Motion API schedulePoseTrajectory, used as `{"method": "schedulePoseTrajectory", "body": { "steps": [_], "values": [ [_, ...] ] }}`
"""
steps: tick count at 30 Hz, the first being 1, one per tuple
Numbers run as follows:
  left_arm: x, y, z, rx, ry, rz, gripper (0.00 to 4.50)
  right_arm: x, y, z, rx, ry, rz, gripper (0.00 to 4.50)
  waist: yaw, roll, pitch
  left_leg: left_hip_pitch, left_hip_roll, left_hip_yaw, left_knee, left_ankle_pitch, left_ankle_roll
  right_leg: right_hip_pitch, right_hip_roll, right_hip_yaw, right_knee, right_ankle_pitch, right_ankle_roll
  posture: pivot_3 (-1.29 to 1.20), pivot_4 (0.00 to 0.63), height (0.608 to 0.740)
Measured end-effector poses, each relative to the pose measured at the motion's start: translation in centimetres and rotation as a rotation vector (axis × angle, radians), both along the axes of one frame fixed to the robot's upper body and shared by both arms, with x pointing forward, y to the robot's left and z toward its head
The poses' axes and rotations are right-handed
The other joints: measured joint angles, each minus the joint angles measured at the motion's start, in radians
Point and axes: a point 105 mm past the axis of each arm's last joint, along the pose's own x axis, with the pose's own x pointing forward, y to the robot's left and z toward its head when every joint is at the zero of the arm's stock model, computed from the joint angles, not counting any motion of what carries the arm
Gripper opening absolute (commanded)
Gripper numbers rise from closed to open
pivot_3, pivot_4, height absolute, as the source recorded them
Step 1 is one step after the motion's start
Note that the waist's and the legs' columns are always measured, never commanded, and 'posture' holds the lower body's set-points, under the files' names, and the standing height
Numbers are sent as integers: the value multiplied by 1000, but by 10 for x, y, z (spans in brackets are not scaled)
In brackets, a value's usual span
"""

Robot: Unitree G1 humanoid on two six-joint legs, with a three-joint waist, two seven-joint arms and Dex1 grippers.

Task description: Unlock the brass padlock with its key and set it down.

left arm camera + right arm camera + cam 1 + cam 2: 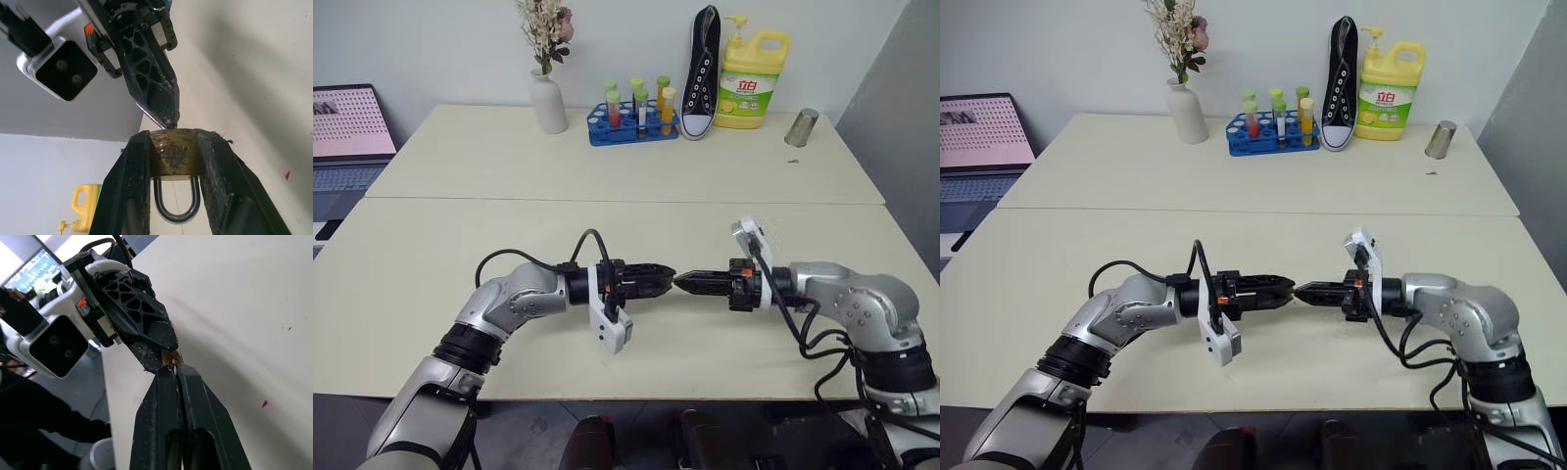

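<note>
Cream tabletop (460, 255), bare around both arms, with its front edge at 6 o'clock. Left gripper (658, 279) pinches the brass padlock (173, 159) by its body, shackle toward the wrist. Right gripper (690, 282), fingers pressed together, meets it tip to tip. Vase (548, 98), tube rack (631, 122), sneaker (703, 69) and detergent bottle (752, 78) stand at 12 o'clock.

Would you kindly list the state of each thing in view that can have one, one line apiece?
brass padlock: clamped in the left tool, held above the table, shackle seated in the body.
left tool: shut on the brass padlock.
right tool: shut, tip at the padlock's end.
laptop: open, screen lit.
detergent bottle: upright, pump cap on.
sneaker: propped upright against the wall.
</note>
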Motion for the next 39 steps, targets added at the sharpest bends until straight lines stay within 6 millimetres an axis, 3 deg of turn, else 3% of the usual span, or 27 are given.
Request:
{"method": "schedulePoseTrajectory", "body": {
  "steps": [14, 32, 35, 39],
  "values": [
    [0, 4, -2, 9, -38, 10, 976, 12, 3, 5, -33, 344, 23, 0, -3, 0, 0, -1, 0, 0, -1, 0, 0, -1, 0, 0, 0, 0, 0, 0, 150, 740],
    [-1, 7, -5, 14, -45, 13, 976, 12, 6, 4, -41, 382, 23, 0, -9, 0, 0, -2, 0, 0, -1, 0, 0, -1, -1, -1, 0, 0, 0, 0, 150, 740],
    [-1, 8, -4, 11, -49, 18, 976, 12, 8, 9, -37, 333, 27, 644, -9, 0, 0, -2, 0, 0, -1, 0, 0, -1, -1, -1, 0, 0, 0, 0, 150, 740],
    [-1, 6, -9, 24, -32, 22, 976, 3, 9, 12, -41, 218, 69, 2079, -8, 0, 0, -2, 0, -1, -1, 0, 0, -1, -1, -1, 0, 0, 0, 0, 150, 740]
  ]
}}
